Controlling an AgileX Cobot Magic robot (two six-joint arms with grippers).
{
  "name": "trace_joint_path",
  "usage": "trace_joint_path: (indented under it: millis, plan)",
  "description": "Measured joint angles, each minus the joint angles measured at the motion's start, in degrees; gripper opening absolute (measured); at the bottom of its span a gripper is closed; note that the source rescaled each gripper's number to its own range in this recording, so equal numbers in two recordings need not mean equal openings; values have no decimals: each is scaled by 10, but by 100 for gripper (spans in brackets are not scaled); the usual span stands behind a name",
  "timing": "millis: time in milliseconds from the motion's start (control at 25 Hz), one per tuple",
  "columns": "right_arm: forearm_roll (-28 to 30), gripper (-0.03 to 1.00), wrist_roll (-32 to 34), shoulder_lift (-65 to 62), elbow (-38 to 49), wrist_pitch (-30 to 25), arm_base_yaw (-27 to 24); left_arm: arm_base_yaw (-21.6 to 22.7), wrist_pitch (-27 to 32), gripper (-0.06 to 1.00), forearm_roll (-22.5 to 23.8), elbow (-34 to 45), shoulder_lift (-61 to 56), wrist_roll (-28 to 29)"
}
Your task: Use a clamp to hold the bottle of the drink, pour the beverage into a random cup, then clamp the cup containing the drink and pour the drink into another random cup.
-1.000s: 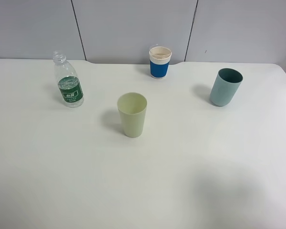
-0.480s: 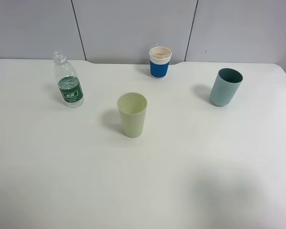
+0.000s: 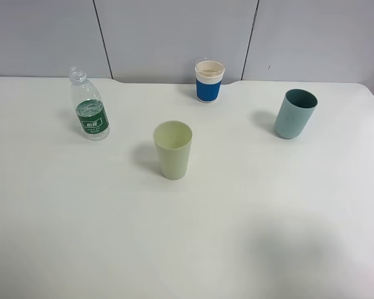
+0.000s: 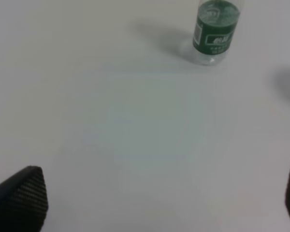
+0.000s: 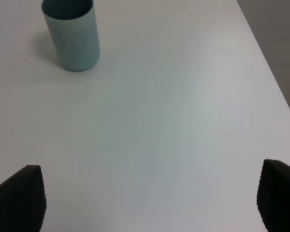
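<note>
Here bottle [image 4: 215, 31] upright, well apart from left gripper [image 4: 154, 200], fingers spread, empty.

We see bright, even overhead light on the white bench [image 3: 62, 218], soft short shadows left of each cup, a faint broad shadow lower right, wrist views softly blurred, no glare

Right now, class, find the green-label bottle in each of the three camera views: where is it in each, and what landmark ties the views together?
Exterior high: the bottle stands upright at the far left of the table, left of the yellow-green cup.
Left wrist: the bottle is at the upper right of the picture.
Right wrist: not in it; only the teal cup shows.
Shared landmark: the white table, and the teal cup links exterior and right wrist.
</note>
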State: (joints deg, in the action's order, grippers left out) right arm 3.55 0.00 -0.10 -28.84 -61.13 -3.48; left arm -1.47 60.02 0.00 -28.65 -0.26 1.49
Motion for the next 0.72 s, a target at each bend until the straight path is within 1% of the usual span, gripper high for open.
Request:
trace_joint_path:
  millis: [720]
  plan:
    - [0, 76, 0, 0, 0, 0, 0, 0, 0, 100, 0, 0, 0, 0]
